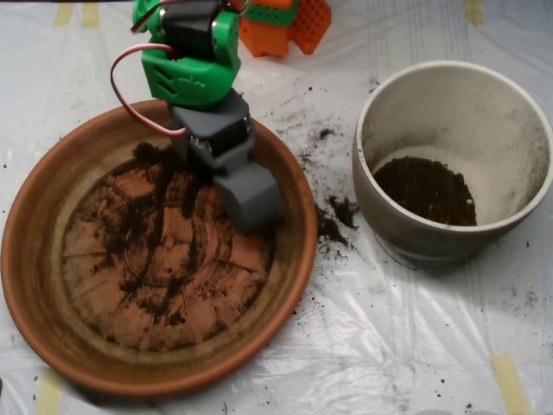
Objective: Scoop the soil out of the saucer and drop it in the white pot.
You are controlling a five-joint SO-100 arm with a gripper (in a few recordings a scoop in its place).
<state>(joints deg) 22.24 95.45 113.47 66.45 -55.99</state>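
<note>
The grey scoop hangs from the green arm and reaches down into the upper right part of the saucer, its rounded tip low over the dish floor near the right rim. From above, whether the scoop's fingers are apart or together cannot be told, nor whether anything lies inside them. A red wire loops out from the arm's left side.

The saucer is a wide, shallow, round dish of orange-brown terracotta with a thick rim and faint ridges on its base. The soil in it is thin: dark, crumbly smears and small clumps scattered across the base, thickest just left of the scoop, with much bare clay between.

The white pot stands to the right, apart from the saucer. It is deep and round, off-white with a dusty inside wall, and holds a dark bed of soil at its bottom.

Spilled crumbs lie on the tabletop between the two, which is covered in wrinkled clear plastic. An orange block sits at the top edge.
</note>
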